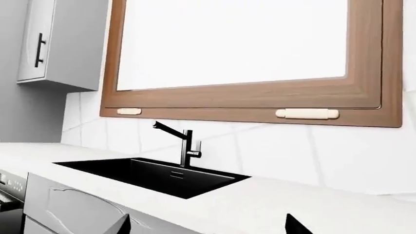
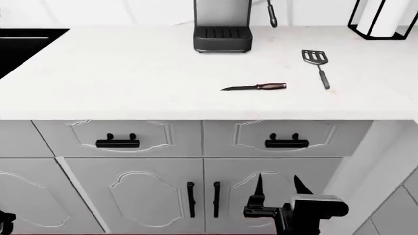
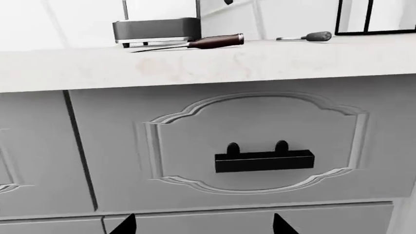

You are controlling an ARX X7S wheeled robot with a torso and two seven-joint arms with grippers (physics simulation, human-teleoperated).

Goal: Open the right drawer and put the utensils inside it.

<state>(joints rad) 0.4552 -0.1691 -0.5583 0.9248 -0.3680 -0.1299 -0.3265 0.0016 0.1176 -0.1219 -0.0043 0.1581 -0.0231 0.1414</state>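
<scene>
The left gripper is barely seen, so its state cannot be told. The dark-bladed knife with a reddish wooden handle and, at its two o'clock, the dark grey slotted spatula lie on the white worktop. The shut light grey right drawer is faced by the right gripper, spread empty at its six o'clock, with open room between.

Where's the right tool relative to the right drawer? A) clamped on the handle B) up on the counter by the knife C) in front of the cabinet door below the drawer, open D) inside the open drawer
C: in the head view the right tool sits open in front of the cabinet door, below the closed right drawer and clear of its handle.
</scene>
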